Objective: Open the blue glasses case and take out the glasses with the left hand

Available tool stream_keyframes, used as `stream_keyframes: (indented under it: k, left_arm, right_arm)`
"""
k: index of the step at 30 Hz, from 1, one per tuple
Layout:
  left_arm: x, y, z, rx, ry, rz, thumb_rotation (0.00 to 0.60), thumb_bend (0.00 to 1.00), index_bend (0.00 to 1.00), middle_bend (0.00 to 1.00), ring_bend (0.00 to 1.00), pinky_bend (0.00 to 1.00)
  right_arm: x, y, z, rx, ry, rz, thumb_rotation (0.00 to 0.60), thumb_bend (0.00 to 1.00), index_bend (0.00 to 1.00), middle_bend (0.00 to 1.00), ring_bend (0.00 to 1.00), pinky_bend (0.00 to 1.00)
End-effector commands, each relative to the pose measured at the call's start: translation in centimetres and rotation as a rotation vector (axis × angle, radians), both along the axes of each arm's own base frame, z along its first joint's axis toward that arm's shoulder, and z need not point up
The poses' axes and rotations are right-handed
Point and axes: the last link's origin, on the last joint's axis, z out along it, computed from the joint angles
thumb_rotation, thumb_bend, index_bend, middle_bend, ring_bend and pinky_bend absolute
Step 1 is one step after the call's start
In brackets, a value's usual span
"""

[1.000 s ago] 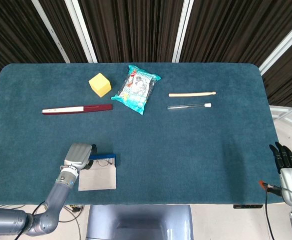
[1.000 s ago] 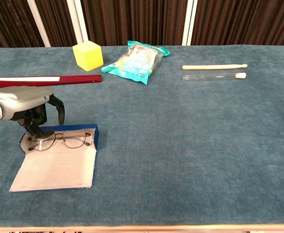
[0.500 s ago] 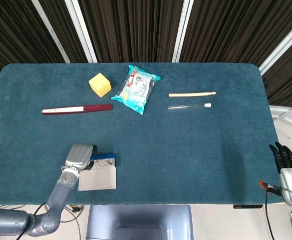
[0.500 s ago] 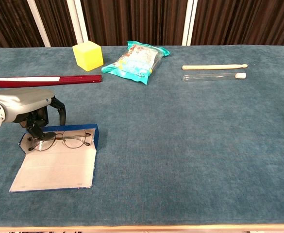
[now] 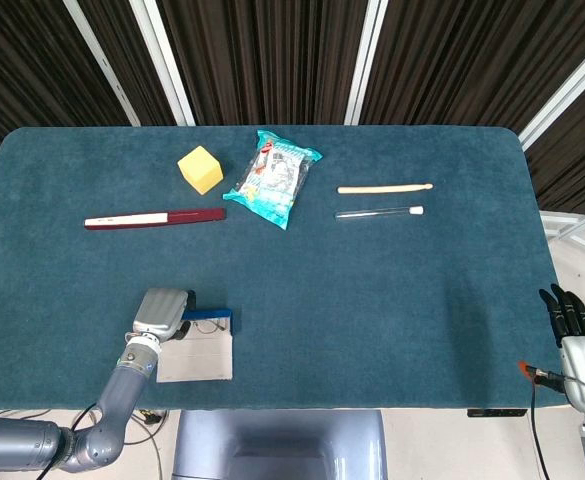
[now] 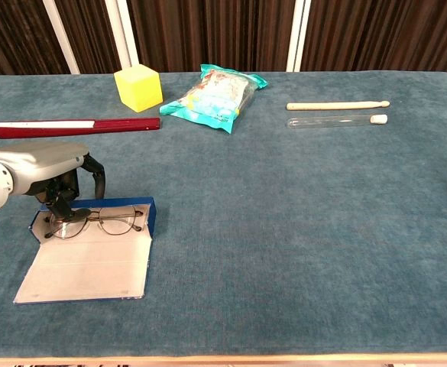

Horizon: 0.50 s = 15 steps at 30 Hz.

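Right, my left hand (image 6: 51, 174) is down on the glasses (image 6: 95, 221) in the open blue glasses case (image 6: 85, 258).

The case lies flat near the front-left edge of the table (image 6: 299, 229), lid folded toward me, the glasses resting along its far blue wall; my left fingers (image 6: 63, 211) curl down onto the left lens end of the frame, touching it, though I cannot tell whether they actually grip it; my right hand (image 5: 572, 318) sits off the table's right edge, dark fingers extended side by side, holding nothing; further back I see a yellow cube (image 6: 138, 86), a snack bag (image 6: 212, 96), a red bar (image 6: 74, 126), a wooden stick (image 6: 338, 105) and a clear tube (image 6: 336, 121).
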Motion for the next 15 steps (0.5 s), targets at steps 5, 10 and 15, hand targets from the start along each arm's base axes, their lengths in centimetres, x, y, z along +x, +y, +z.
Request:
stream_keyframes:
  k: [5, 10, 15]
  left_arm:
    - [-0.09, 0.06, -0.18, 0.002, 0.002, 0.002, 0.600, 0.37, 0.47, 0.98, 0.88, 0.94]
    - [-0.12, 0.15, -0.22, 0.006, 0.000, 0.003, 0.600, 0.37, 0.50, 0.99, 0.88, 0.94]
    - [-0.06, 0.23, -0.23, 0.013, -0.007, 0.000, 0.600, 0.37, 0.53, 1.00, 0.89, 0.95]
  right_arm:
    - [0.02, -0.01, 0.00, 0.000, -0.001, 0.001, 0.600, 0.18, 0.00, 0.00, 0.00, 0.18]
    - [0.02, 0.00, 0.00, -0.001, -0.001, 0.001, 0.600, 0.18, 0.00, 0.00, 0.00, 0.18]
    - [0.02, 0.00, 0.01, -0.001, 0.000, 0.001, 0.600, 0.18, 0.00, 0.00, 0.00, 0.18]
